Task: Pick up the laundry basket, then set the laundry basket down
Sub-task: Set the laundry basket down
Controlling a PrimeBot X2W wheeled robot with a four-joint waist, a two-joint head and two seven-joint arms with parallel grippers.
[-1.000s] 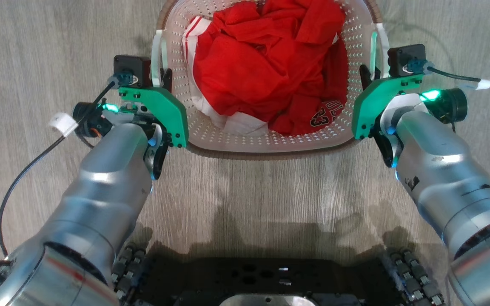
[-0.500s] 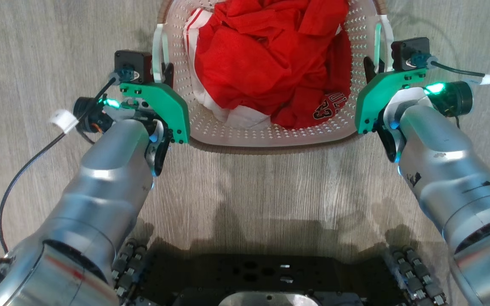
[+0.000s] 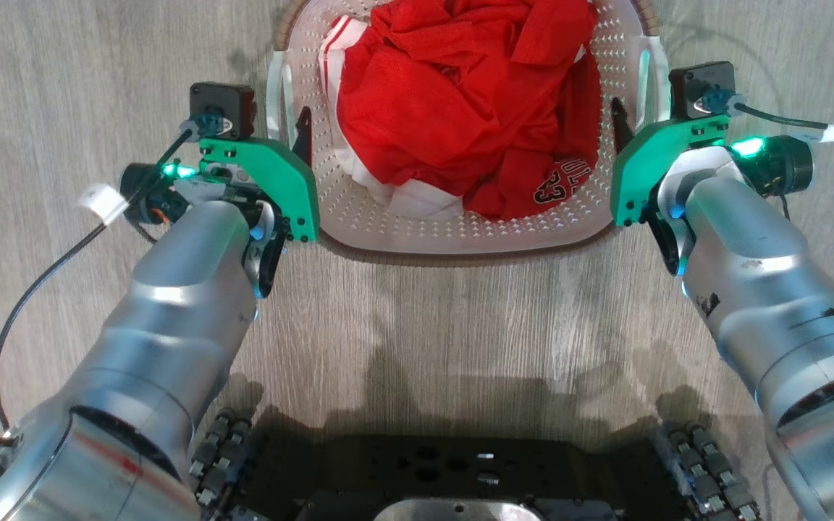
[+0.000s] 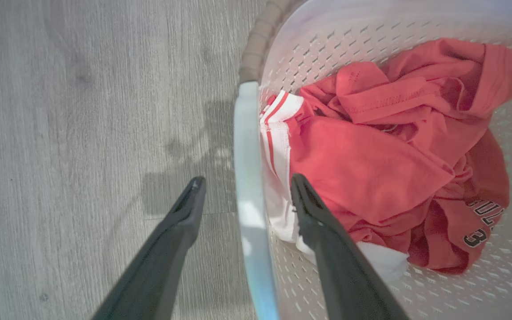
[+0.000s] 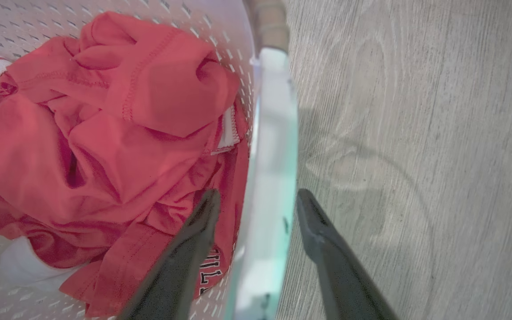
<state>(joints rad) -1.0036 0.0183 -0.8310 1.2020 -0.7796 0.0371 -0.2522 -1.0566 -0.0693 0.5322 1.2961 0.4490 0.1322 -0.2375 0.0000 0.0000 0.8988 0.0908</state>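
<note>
One laundry basket stands on the floor, ahead of the robot's dark base and between its two arms. From above it looks set down, though its underside is hidden. Its walls are smooth white plastic pierced with rows of small slots, its corners are rounded, and a brown woven-look rim runs round the top. The floor is matt grey with a wood-grain pattern.

Crumpled red cloth fills the basket, mixed with white fabric edged in red stripes. How many garments there are cannot be counted from the folds. Black lettering shows on one red fold.

The basket has two handles, flat glossy white bands, one on each side. The left hand is spread, its two tapered dark fingers straddling the left handle with a gap on both sides: one outside over the floor, one inside over the cloth. The right hand is likewise spread astride the right handle, and its outer finger is near the band.

The wrist views show these gaps. The head view shows the green wrist plates and silver forearms.
</note>
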